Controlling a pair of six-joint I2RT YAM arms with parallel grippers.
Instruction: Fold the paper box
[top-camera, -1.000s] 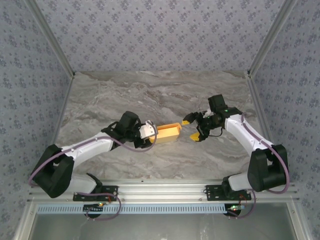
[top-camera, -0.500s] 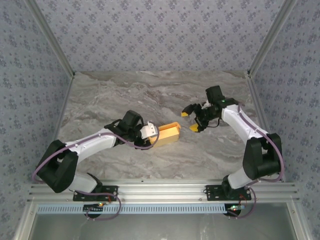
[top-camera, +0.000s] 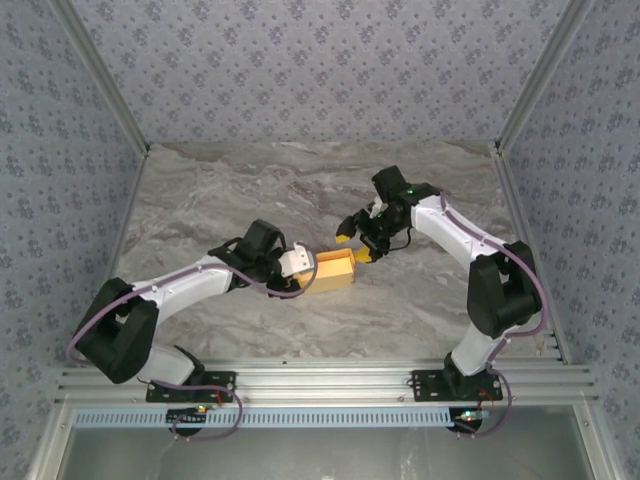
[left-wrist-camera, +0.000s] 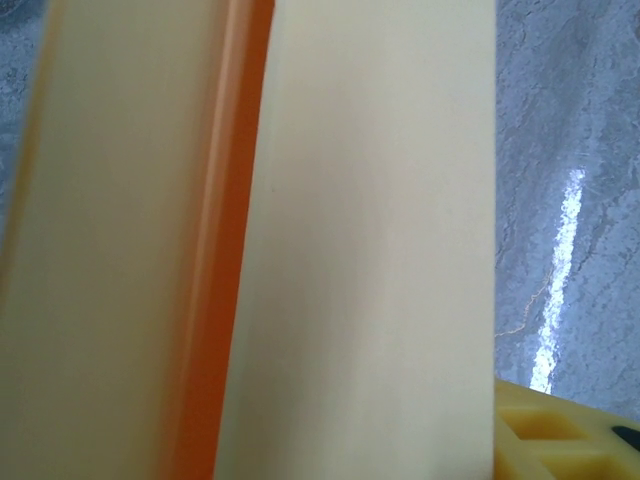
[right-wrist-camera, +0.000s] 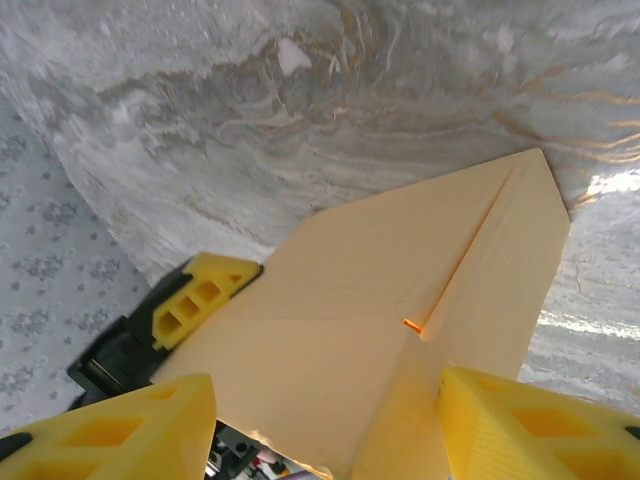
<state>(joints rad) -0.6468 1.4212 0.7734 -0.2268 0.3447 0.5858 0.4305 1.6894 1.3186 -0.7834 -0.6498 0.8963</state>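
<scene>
A grey marbled bench (top-camera: 250, 190) is carrying the work. Walls (top-camera: 320, 70) papered in a blue-grey floral print are closing it in, and an aluminium rail (top-camera: 320, 380) is running along the near edge.

The paper box (top-camera: 337, 271) is sitting about the middle of the bench, long axis left to right, showing orange card with a paler face.

The left pincer (top-camera: 306, 270) is pinching the box at its left end. In the left wrist view the card is lying very close to the lens, blurred into pale cream panels and one orange crease. A corner of a yellow finger (left-wrist-camera: 560, 440) is showing at the lower right.

The right pincer (top-camera: 353, 247) is standing spread at the box's right end, reaching in from the far right. In the right wrist view its two yellow fingers (right-wrist-camera: 110, 430) are straddling a pale panel of the box, creased along a diagonal. A yellow finger of the left pincer is lying against the box's opposite end.

Whether the right pads are touching the card cannot be told. What the box is holding inside cannot be made out: it is small in the top view, and both wrist views are cutting off its edges. The left pincer's tips are hard to separate from the box in the top view.
</scene>
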